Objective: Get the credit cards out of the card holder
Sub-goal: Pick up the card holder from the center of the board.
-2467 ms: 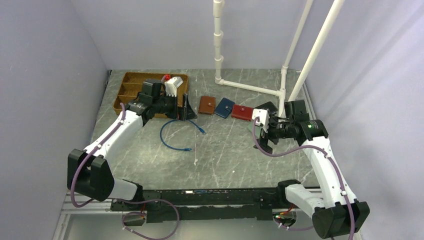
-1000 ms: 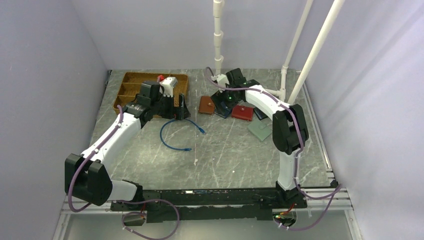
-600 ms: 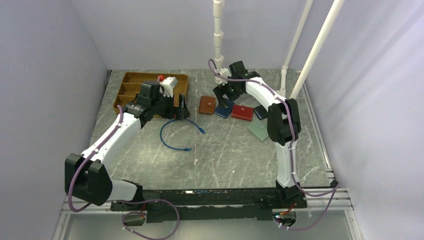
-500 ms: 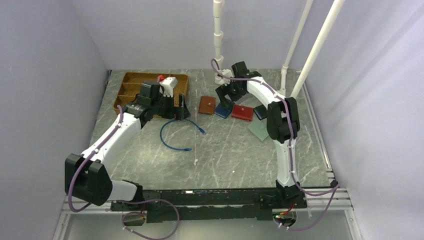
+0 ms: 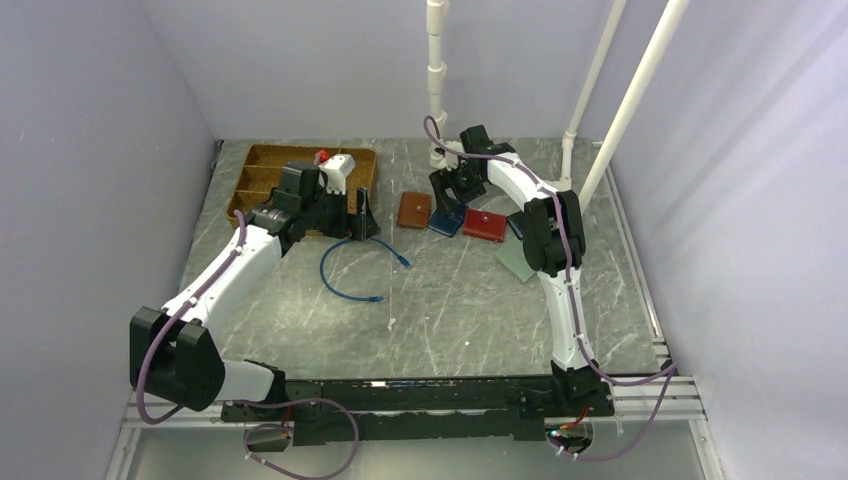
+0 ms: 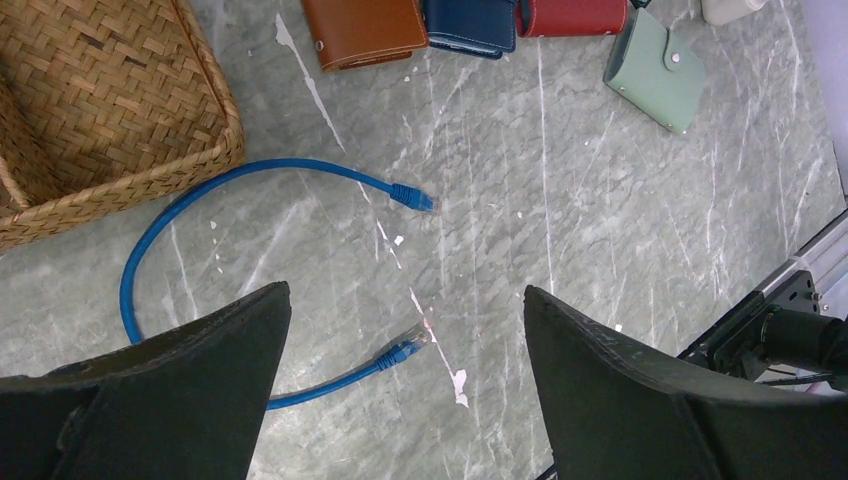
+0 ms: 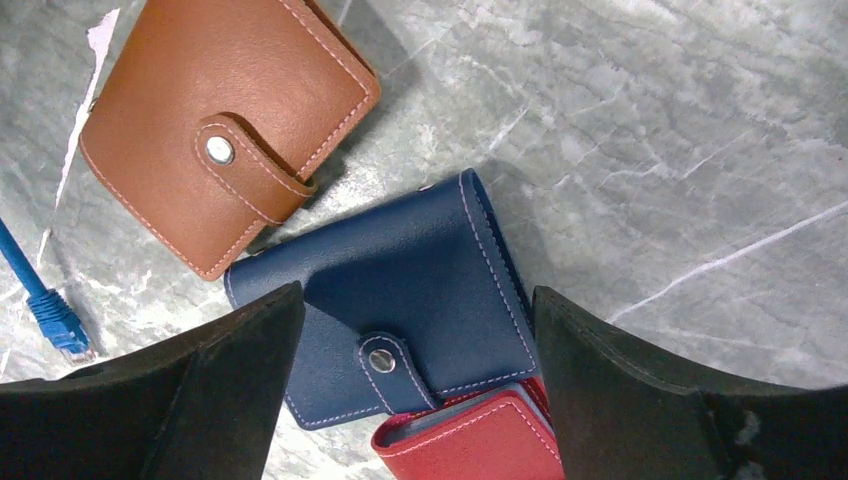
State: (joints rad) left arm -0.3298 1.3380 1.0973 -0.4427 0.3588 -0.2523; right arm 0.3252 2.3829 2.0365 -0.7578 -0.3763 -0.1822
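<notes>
R grip [image 7: 415, 345] apart above holder [image 7: 400, 285] | L grip [image 6: 405, 330] apart | risk: red wallet [image 7: 470, 440] overlaps holder edge, jaws may catch both

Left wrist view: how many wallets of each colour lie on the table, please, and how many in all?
tan-brown wallet: 1
navy blue wallet: 1
red wallet: 1
pale green wallet: 1
Total: 4
</notes>
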